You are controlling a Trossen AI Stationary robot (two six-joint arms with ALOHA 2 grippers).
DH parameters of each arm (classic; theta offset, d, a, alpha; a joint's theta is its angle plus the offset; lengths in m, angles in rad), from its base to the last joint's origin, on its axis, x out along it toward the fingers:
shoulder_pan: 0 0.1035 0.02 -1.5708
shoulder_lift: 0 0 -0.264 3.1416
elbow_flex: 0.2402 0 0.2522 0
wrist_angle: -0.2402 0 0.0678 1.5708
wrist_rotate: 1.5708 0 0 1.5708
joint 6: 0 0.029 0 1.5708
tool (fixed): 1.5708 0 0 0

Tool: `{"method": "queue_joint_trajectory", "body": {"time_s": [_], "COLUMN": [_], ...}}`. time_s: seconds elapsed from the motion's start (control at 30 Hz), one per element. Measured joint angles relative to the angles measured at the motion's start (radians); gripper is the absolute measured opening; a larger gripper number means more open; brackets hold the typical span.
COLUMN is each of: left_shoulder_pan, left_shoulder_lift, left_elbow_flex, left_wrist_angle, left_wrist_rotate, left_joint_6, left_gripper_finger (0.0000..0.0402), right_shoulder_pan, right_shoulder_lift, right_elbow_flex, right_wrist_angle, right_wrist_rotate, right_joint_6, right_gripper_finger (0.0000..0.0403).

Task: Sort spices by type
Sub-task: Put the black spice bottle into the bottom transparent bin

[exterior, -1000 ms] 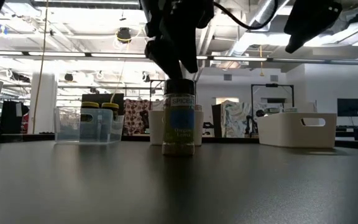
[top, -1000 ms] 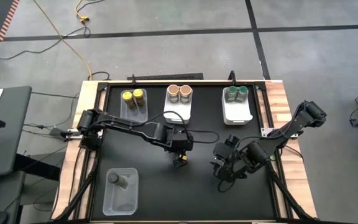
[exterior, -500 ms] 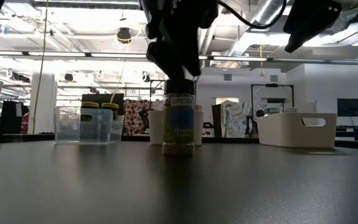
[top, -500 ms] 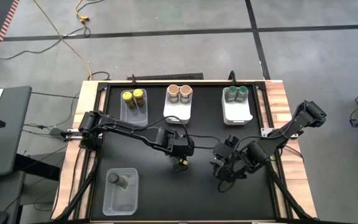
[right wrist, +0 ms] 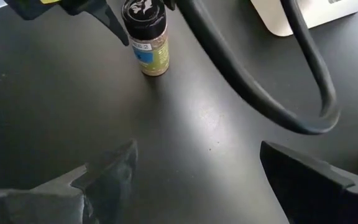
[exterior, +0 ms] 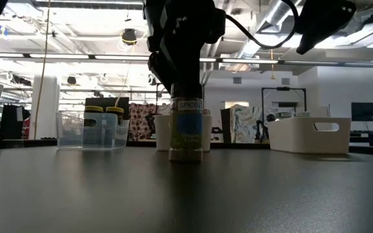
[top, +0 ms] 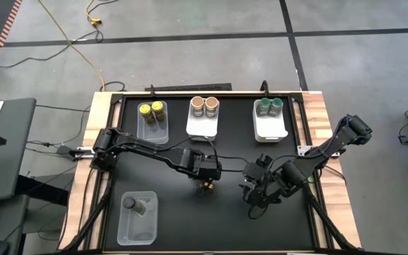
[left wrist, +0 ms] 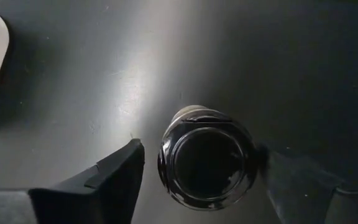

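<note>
My left gripper (left wrist: 197,165) hangs over the middle of the table (top: 168,212), fingers spread either side of a dark-capped spice jar (exterior: 186,129) that stands upright there; in the left wrist view there is a gap between jar and finger on one side, while the other side is too dim to judge. The jar's label reads "SPICES" on a white band above a blue panel; the smaller print I cannot read. My right gripper (right wrist: 194,168) waits just beside it toward the table's right edge, fingers wide open and empty, and a black cable (right wrist: 260,87) loops between it and the jar.

Along the far edge sit three bins: a clear one with yellow-capped jars (top: 152,110), a white one with tan-capped jars (top: 205,106), and a white one with green-capped jars (top: 269,106). A clear bin (top: 137,219) in the near left corner holds one grey-capped jar (top: 130,203).
</note>
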Motion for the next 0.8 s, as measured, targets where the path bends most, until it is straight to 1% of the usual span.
{"method": "queue_joint_trajectory", "body": {"time_s": [0.37,0.47,0.63,0.8], "left_shoulder_pan": [0.0,0.002,0.003,0.003], "left_shoulder_lift": [0.0,-0.001,-0.001,-0.005], "left_elbow_flex": [0.0,0.0,0.0,0.01], "left_wrist_angle": [0.0,0.0,0.0,-0.016], "left_wrist_rotate": [0.0,0.0,0.0,0.001], "left_joint_6": [-0.003,-0.002,0.005,-0.007], "left_gripper_finger": [0.0216,0.0201,0.0204,0.021], "right_shoulder_pan": [0.0,0.0,0.006,0.039], "right_shoulder_lift": [0.0,0.0,0.0,0.0], "right_elbow_flex": [0.0,0.0,0.0,0.0], "right_wrist_angle": [0.0,0.002,0.003,0.003], "right_wrist_rotate": [0.0,0.0,-0.001,-0.003], "right_joint_6": [-0.001,-0.001,0.0,0.011], "right_gripper_finger": [0.0364,0.0364,0.0364,0.0364]}}
